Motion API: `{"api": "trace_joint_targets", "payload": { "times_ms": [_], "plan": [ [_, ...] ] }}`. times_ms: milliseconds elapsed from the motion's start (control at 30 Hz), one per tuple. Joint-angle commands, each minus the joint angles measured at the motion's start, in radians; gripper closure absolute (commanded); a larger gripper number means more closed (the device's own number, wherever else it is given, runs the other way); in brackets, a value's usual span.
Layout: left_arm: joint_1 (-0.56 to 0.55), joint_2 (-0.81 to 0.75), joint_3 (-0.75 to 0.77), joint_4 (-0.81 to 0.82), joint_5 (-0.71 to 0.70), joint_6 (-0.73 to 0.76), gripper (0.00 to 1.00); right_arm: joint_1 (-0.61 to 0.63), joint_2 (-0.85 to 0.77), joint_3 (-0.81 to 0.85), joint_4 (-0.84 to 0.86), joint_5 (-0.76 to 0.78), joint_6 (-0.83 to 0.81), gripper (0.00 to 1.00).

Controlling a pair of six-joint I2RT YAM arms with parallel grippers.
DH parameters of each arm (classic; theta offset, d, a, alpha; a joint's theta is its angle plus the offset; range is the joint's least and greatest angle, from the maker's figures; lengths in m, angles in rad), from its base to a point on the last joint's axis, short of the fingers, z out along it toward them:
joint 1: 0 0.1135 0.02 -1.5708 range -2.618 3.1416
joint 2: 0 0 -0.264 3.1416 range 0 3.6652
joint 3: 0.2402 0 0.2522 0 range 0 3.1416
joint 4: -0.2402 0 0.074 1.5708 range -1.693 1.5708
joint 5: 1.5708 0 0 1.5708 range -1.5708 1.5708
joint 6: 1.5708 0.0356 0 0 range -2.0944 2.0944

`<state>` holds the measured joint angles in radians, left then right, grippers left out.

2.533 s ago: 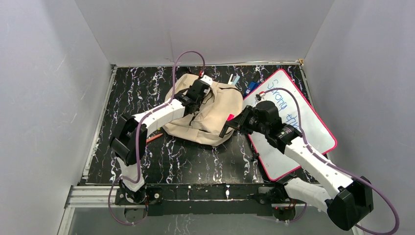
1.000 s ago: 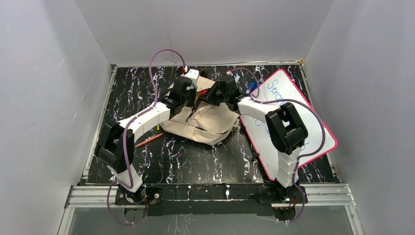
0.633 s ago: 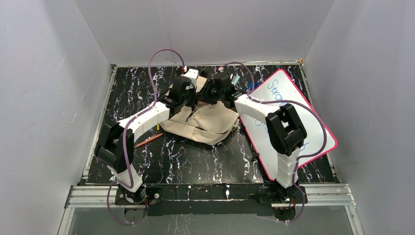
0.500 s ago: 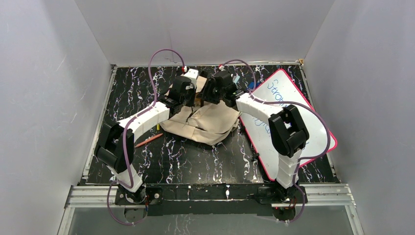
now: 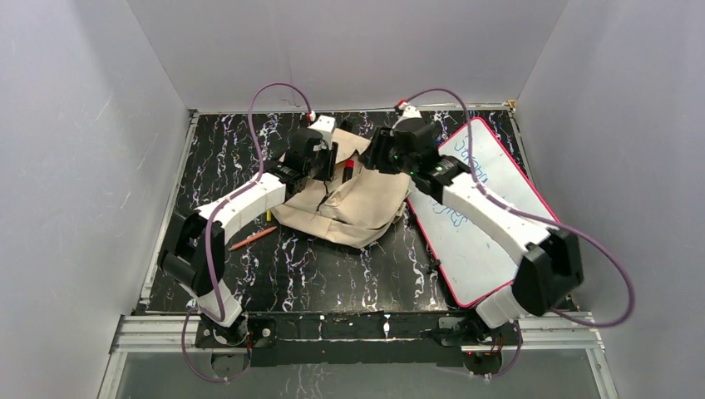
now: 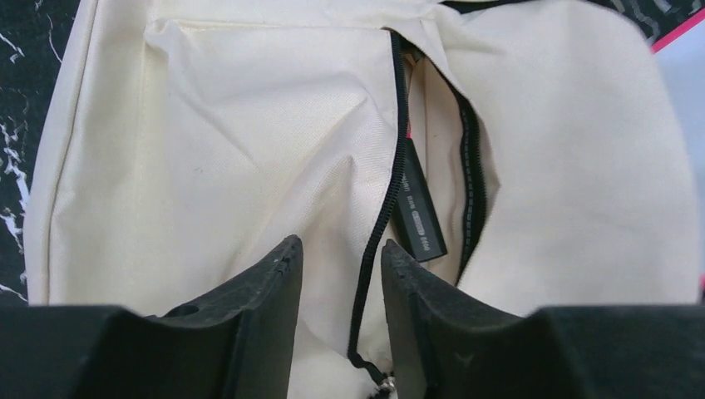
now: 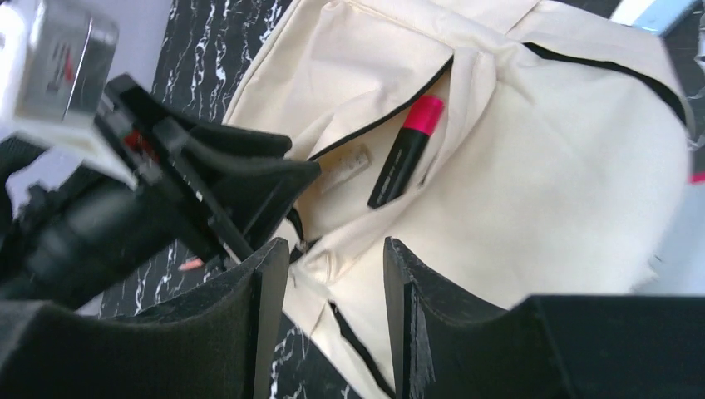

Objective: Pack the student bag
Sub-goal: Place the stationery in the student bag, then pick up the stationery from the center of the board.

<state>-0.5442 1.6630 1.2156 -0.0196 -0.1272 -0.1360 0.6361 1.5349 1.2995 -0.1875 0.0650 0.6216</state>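
Note:
The cream student bag point(image 5: 357, 204) lies at the table's middle back, its black zipper open. My left gripper point(image 5: 331, 166) is opening and letting go of the bag's zipper edge point(image 6: 397, 166); fabric and zipper sit between its fingers point(image 6: 287, 274). A black marker with a pink cap point(image 7: 405, 154) lies in the opening and also shows in the top view point(image 5: 347, 170). My right gripper point(image 5: 376, 158) hovers just right of the opening, jaws apart and empty; in its own view point(image 7: 332, 249) it is above the bag's near side.
A pink-framed whiteboard point(image 5: 499, 208) with blue writing lies right of the bag, under my right arm. A red pencil point(image 5: 249, 240) lies on the black marbled table left of the bag. A light blue item point(image 7: 657, 12) lies behind the bag. Grey walls surround the table.
My right gripper carried the pink-capped marker from over the whiteboard to the bag, let it go in the opening and drew back right. My left gripper lifted the bag's edge.

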Motion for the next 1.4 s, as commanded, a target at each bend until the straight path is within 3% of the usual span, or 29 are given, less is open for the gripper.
{"api": "trace_joint_targets", "payload": {
  "times_ms": [0, 100, 333, 433, 533, 667, 800, 1133, 1367],
  "plan": [
    [0.007, -0.125, 0.018, -0.064, 0.025, -0.064, 0.56, -0.004, -0.184, -0.098, -0.049, 0.038, -0.081, 0.46],
    [0.007, -0.197, 0.016, -0.143, -0.010, -0.114, 0.51, -0.004, -0.293, -0.159, -0.086, 0.057, -0.121, 0.46],
    [0.051, -0.445, -0.118, -0.357, -0.234, -0.255, 0.51, -0.003, -0.464, -0.281, -0.133, 0.063, -0.117, 0.41],
    [0.135, -0.523, -0.192, -0.416, -0.241, -0.291, 0.51, -0.004, -0.487, -0.316, -0.140, 0.024, -0.092, 0.41],
    [0.273, -0.555, -0.250, -0.430, -0.163, -0.312, 0.51, -0.003, -0.497, -0.342, -0.144, -0.013, -0.070, 0.41],
    [0.431, -0.477, -0.273, -0.415, -0.003, -0.314, 0.43, -0.003, -0.507, -0.372, -0.144, -0.046, -0.054, 0.41],
    [0.499, -0.348, -0.258, -0.399, 0.073, -0.315, 0.41, -0.004, -0.530, -0.406, -0.146, -0.058, -0.027, 0.41],
    [0.518, -0.109, -0.184, -0.328, 0.174, -0.236, 0.37, -0.003, -0.550, -0.464, -0.160, -0.144, 0.006, 0.42],
    [0.518, 0.003, -0.115, -0.294, 0.169, -0.196, 0.37, -0.003, -0.600, -0.522, -0.151, -0.146, 0.036, 0.42]
  ]
}}
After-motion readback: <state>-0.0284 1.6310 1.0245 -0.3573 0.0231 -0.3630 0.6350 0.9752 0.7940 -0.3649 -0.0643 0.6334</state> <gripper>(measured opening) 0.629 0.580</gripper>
